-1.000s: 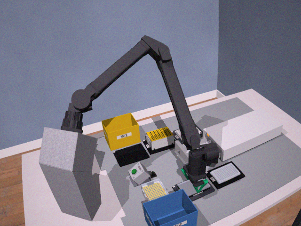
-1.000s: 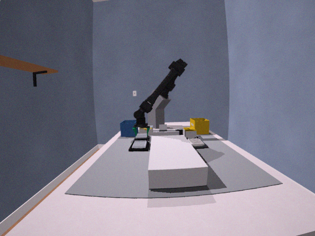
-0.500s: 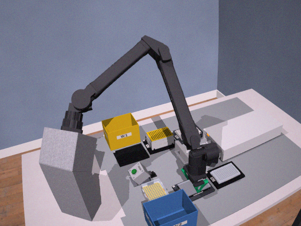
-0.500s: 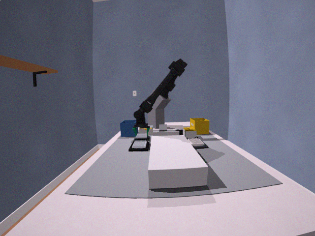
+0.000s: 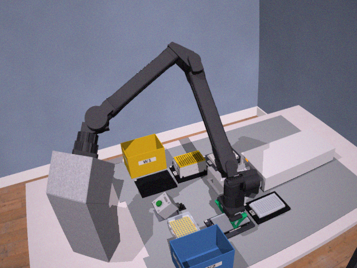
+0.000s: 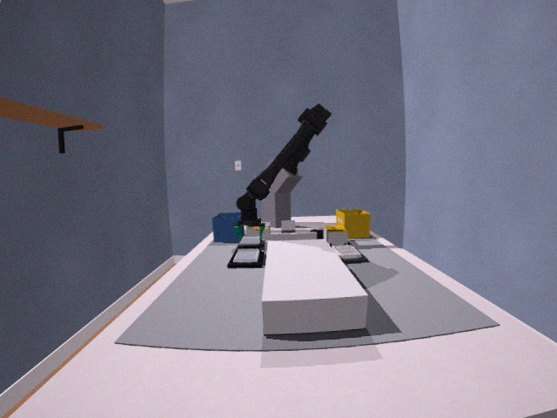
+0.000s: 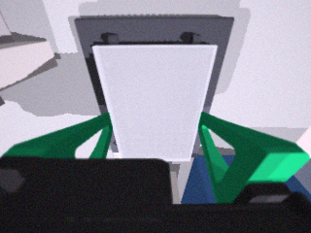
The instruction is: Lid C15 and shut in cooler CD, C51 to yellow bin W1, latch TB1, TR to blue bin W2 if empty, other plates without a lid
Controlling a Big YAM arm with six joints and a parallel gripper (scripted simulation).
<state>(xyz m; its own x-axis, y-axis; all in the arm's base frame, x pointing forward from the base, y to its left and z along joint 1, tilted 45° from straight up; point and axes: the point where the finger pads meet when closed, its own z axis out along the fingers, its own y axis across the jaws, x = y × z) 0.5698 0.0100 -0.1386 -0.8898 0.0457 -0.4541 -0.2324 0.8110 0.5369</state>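
Note:
My gripper [image 5: 230, 219] [image 6: 250, 232] [image 7: 155, 116] points down, its green fingers shut on the long sides of a plain pale plate lid [image 6: 250, 239] [image 7: 155, 92]. The lid is level, low over or in a dark nest [image 5: 250, 226] [image 7: 221, 49]; I cannot tell whether it touches. Black shows beyond its edge. A pale plate [image 5: 268, 204] [image 6: 246, 255] sits in the right-hand nest, another [image 6: 347, 251] behind the arm. The cooler drawer [image 5: 215, 181] appears open. The tip box [image 5: 183, 226] stands behind W2; its lid state is unclear. Rack TR [image 5: 191, 170] has a yellow top with dark holes.
Yellow bin W1 [image 5: 145, 164] [image 6: 355, 225] stands upright at the back left. Blue bin W2 [image 5: 201, 253] [image 6: 227, 229] is close beside the gripper. Cooler housing CD [image 5: 297, 161] [image 6: 310, 274] fills the right. The DONE key [image 5: 158, 203] stands left of the tip box. A black nest [image 5: 155, 183] holds nothing.

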